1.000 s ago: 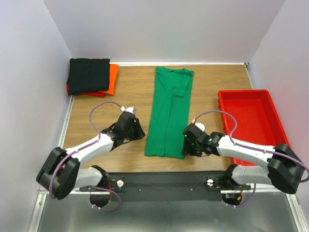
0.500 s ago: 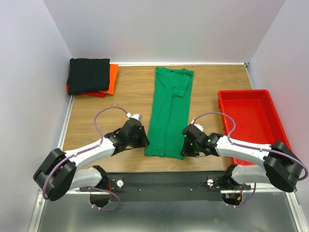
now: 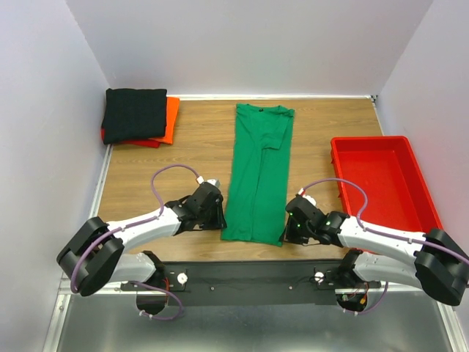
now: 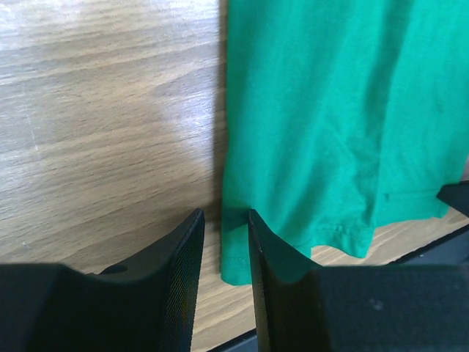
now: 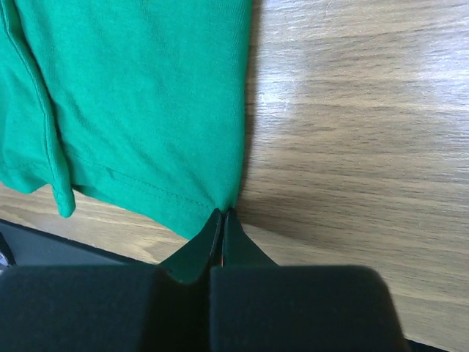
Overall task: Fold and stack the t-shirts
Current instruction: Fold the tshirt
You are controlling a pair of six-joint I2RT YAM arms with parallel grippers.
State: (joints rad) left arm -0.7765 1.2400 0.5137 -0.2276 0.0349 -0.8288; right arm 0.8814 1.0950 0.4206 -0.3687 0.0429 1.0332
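Right gripper (image 5: pixel 222 215) is closed, and we see its tips pinched together on the near right hem corner of the green shirt (image 3: pixel 256 172); the cloth pulls to a small point right at the tips. Left gripper (image 4: pixel 223 218) is partly open at the shirt's near left hem corner. One finger sits on bare wood just left of the shirt's edge, the other over the cloth, and the hem edge lies in the gap between them. We cannot tell whether those fingers touch the cloth.

We note the green shirt lies flat on the table (image 3: pixel 190 147) as a long narrow strip, sleeves folded in, collar at the far end, hem at the near end between the two grippers. Black shirt (image 3: pixel 134 114) is folded and sits well to the left of the green shirt's collar end, in the far left corner. It rests on top of the folded orange-red shirt (image 3: pixel 171 117), which sticks out on the side facing the green shirt. Red tray (image 3: pixel 333 158) sits to the right of the green shirt, apart from it.
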